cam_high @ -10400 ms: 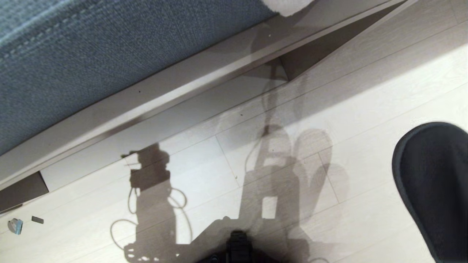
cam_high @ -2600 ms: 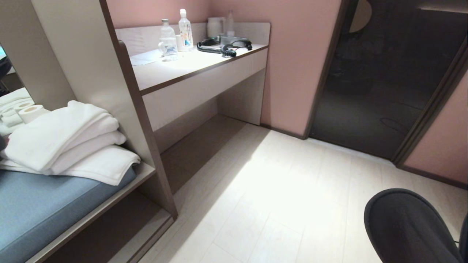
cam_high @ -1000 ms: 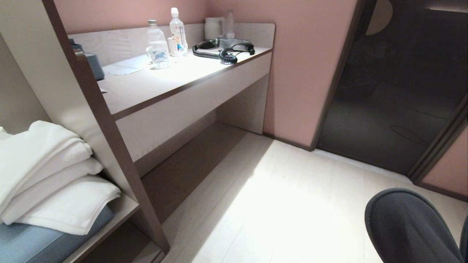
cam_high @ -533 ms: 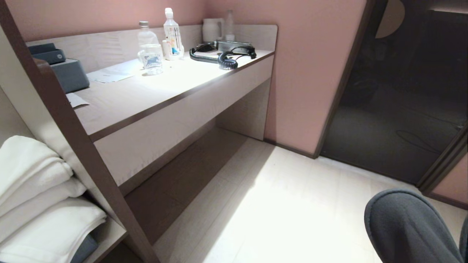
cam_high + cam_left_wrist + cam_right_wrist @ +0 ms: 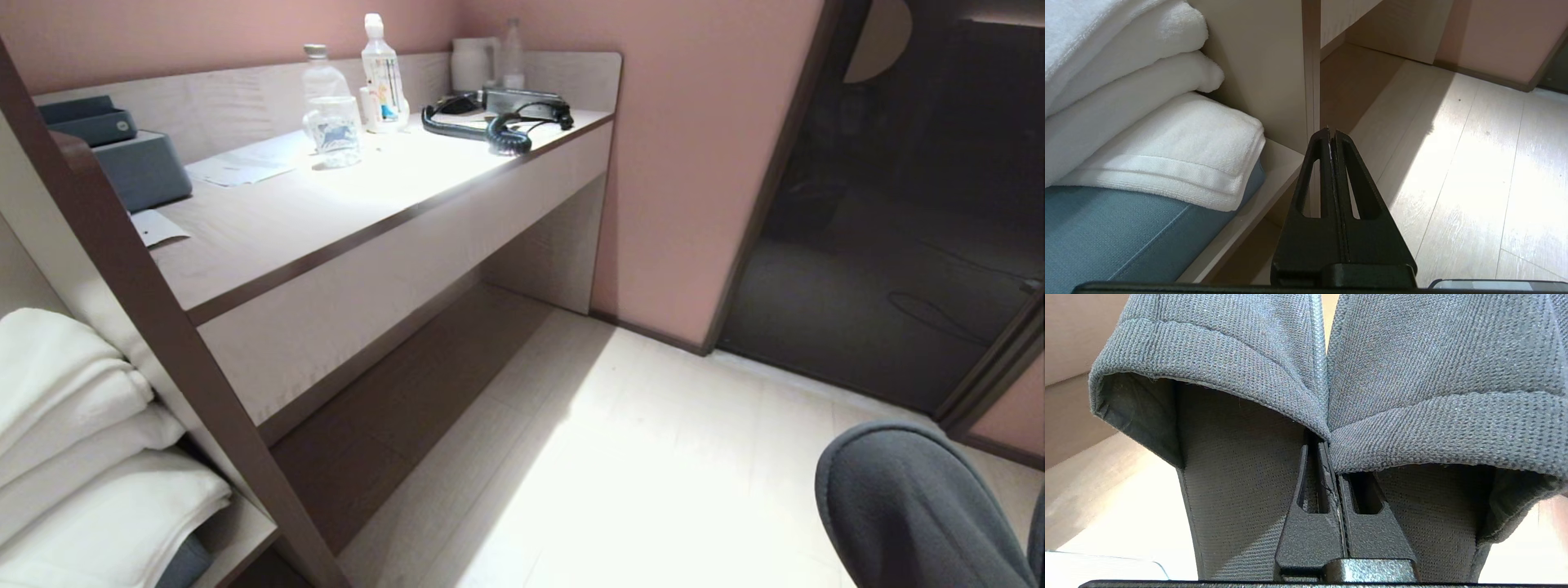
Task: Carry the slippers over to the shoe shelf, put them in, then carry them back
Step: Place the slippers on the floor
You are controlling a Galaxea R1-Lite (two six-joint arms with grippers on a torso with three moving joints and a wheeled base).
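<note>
The slippers (image 5: pixel 1274 355) are a grey fabric pair hanging side by side. My right gripper (image 5: pixel 1327 457) is shut on their touching inner edges, with one finger inside each. One rounded toe (image 5: pixel 914 506) shows at the lower right of the head view, above the pale floor. My left gripper (image 5: pixel 1331 132) is shut with nothing in it, hanging beside the bench's upright panel (image 5: pixel 1310 81). A shadowed low opening (image 5: pixel 1241 253) shows under the bench edge. I cannot tell whether it is the shoe shelf.
Folded white towels (image 5: pixel 73 457) lie on the blue bench cushion (image 5: pixel 1106 232). A pale desk (image 5: pixel 326 212) holds bottles (image 5: pixel 331 106), a black corded device (image 5: pixel 498 118) and a grey box (image 5: pixel 139 163). A dark doorway (image 5: pixel 890 204) is at the right, with pale floor (image 5: pixel 637 457) ahead.
The whole head view has shifted. The bench and towels slid off to the left and the desk came closer. The slipper toe keeps its place in the frame.
</note>
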